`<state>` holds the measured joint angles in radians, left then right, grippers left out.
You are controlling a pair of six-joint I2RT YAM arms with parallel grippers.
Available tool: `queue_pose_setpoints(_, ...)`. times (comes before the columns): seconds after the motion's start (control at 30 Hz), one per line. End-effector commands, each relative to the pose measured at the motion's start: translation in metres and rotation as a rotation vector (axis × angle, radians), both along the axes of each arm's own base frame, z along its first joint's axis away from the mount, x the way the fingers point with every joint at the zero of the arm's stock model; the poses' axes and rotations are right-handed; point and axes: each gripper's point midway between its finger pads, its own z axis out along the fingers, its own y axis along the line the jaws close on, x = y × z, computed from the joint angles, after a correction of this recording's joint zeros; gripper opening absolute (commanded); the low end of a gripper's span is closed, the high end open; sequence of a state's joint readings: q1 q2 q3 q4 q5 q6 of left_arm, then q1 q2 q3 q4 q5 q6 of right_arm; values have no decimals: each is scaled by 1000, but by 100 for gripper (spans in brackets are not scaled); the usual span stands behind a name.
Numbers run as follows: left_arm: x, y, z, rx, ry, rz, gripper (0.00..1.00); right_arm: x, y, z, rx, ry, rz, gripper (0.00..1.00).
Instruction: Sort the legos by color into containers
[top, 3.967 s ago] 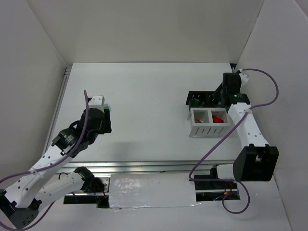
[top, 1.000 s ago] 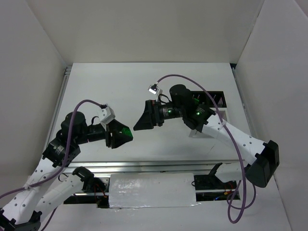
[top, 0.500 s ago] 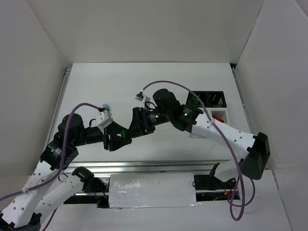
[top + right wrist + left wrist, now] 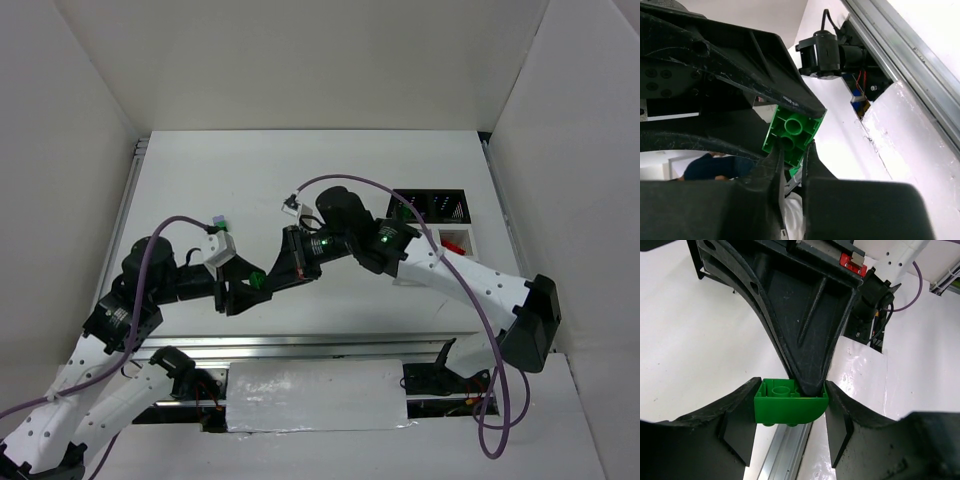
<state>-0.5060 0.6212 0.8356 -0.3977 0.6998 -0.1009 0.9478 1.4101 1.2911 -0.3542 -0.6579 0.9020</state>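
Observation:
A green lego (image 4: pixel 258 279) hangs in the air over the near middle of the table, between both grippers. In the left wrist view my left gripper (image 4: pixel 790 412) is shut on the green lego (image 4: pixel 789 402), one pad on each side. My right gripper (image 4: pixel 270 276) meets it from the right. In the right wrist view its fingers (image 4: pixel 773 167) pinch one wall of the green lego (image 4: pixel 792 131), one finger inside its hollow underside. The containers stand at the right: a black bin (image 4: pixel 432 205) and a white bin (image 4: pixel 469 236) with a red lego (image 4: pixel 454 243) in it.
A small lavender-on-green lego (image 4: pixel 218 220) lies on the table behind my left wrist. A metal rail (image 4: pixel 330 345) runs along the near edge. White walls close in the left, back and right sides.
My right arm has swung left from the bins to the middle of the table. My left gripper has come right with the green lego, and the two grippers now meet on it.

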Motion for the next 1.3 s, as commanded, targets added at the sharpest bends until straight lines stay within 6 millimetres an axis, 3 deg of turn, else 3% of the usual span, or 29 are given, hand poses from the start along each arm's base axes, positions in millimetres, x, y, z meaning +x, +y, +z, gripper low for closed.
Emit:
queue_pose_setpoints(0.0,6,-5,12,-33,-58,-7,7,-31,10,52,213,-52,127,0)
queue_pose_setpoints(0.07,7,-5,13,-34,-62,-1,10,-36,7,53,226,-33,136,0)
queue_pose_setpoints(0.17,9,-4,12,-32,-58,13,25,-36,4,59,255,-43,127,0)
queue_pose_setpoints(0.2,11,-3,12,-31,-60,30,38,-37,4,61,265,-49,127,0)
queue_pose_setpoints(0.27,11,-2,12,-35,-61,35,43,-38,2,62,274,-50,120,0)
queue_pose_setpoints(0.4,10,-2,17,-46,-78,32,4,-32,2,55,253,-63,99,0)
queue_pose_setpoints(0.43,8,-4,17,-45,-72,9,3,-29,1,54,252,-79,86,3)
queue_pose_setpoints(0.5,5,-6,16,-43,-70,-15,0,-26,-2,60,274,-95,67,35)
queue_pose_setpoints(0.57,5,-6,15,-39,-65,-16,0,-23,-4,61,258,-99,50,81)
queue_pose_setpoints(0.63,3,-6,16,-42,-71,-27,0,-21,-4,70,259,-125,37,90)
queue_pose_setpoints(0.77,3,-6,15,-43,-75,-26,0,-16,-4,81,270,-142,8,91)
queue_pose_setpoints(0.97,4,-7,13,-36,-72,-32,3,-16,11,72,170,-130,16,89)
queue_pose_setpoints(1.03,4,-6,13,-33,-75,-26,5,-21,16,62,115,-124,23,85)
queue_pose_setpoints(1.27,2,-5,15,-41,-95,-26,6,-9,26,22,-2,-89,-36,79)
